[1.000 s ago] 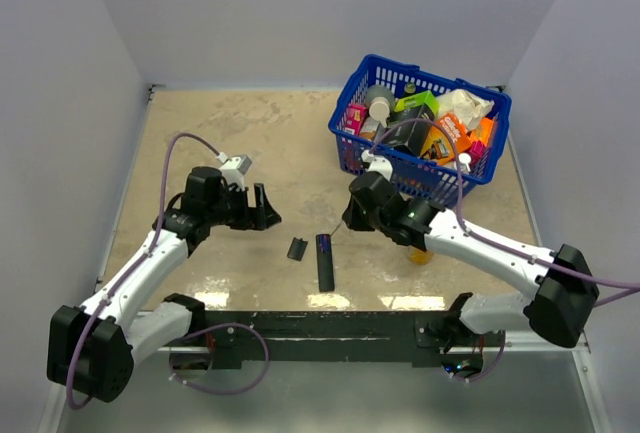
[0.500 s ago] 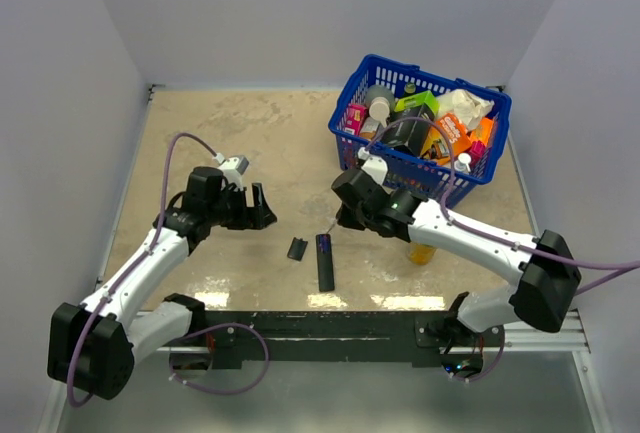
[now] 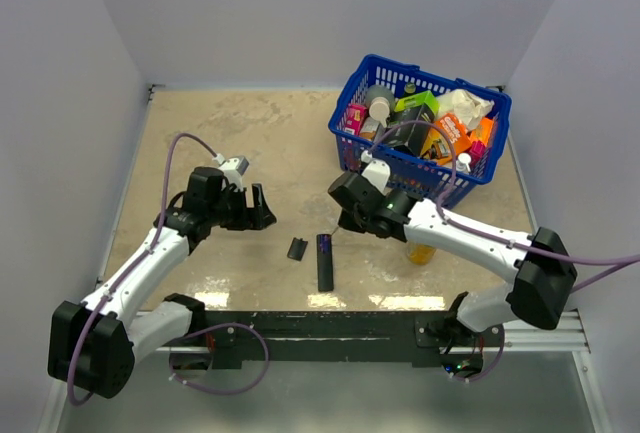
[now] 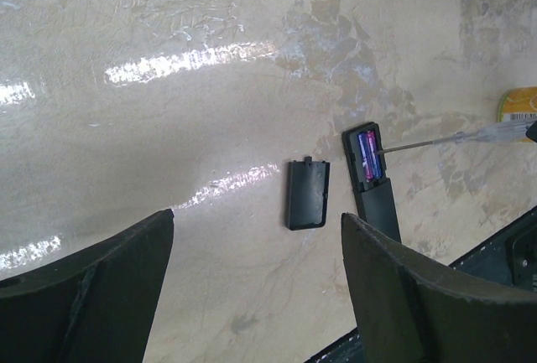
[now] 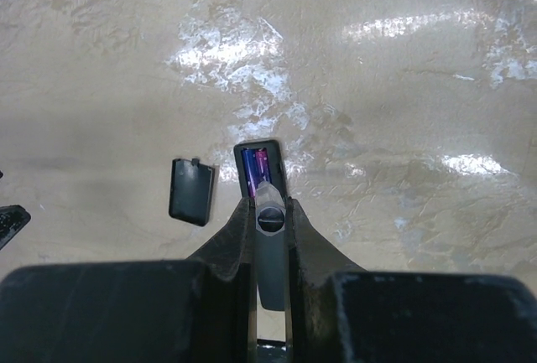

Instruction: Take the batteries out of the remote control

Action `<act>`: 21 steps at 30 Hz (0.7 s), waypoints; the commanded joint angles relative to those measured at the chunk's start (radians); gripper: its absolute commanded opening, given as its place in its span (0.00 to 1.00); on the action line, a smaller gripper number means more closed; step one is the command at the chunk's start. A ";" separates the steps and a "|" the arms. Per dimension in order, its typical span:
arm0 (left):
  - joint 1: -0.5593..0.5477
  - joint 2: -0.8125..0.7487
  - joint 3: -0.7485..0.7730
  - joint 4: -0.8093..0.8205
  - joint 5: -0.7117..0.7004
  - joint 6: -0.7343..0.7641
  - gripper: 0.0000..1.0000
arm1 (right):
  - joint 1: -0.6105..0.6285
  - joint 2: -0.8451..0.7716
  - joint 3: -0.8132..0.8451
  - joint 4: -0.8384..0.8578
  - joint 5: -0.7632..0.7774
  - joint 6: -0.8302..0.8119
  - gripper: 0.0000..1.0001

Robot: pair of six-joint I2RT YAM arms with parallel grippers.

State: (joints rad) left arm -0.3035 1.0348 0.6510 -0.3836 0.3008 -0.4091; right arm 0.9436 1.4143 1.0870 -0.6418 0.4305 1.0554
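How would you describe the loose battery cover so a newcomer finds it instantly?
In the top view, from the blue basket at upper right, drop down-left to the long black remote control. The battery cover lies just left of it, not touching. It is a short, plain black rectangle, without the remote's purple recess.
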 commanded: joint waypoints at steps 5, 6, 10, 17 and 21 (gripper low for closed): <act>0.001 -0.004 0.045 0.011 -0.017 -0.007 0.84 | 0.023 0.032 0.062 -0.015 0.066 0.052 0.00; 0.003 -0.002 0.045 0.011 -0.015 -0.007 0.84 | 0.024 0.037 0.060 -0.006 0.067 0.049 0.00; 0.003 -0.001 0.044 0.012 -0.009 -0.008 0.84 | 0.027 0.080 0.060 0.010 0.060 0.051 0.00; 0.003 0.013 0.042 0.018 0.006 -0.019 0.79 | 0.046 0.098 0.079 0.028 0.102 0.020 0.00; 0.000 0.040 0.026 0.038 0.064 -0.033 0.69 | 0.058 0.091 0.064 0.111 0.032 -0.131 0.00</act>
State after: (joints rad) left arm -0.3035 1.0519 0.6514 -0.3828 0.3103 -0.4187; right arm 0.9863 1.5005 1.1461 -0.6113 0.4789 1.0496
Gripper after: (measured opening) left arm 0.737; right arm 0.111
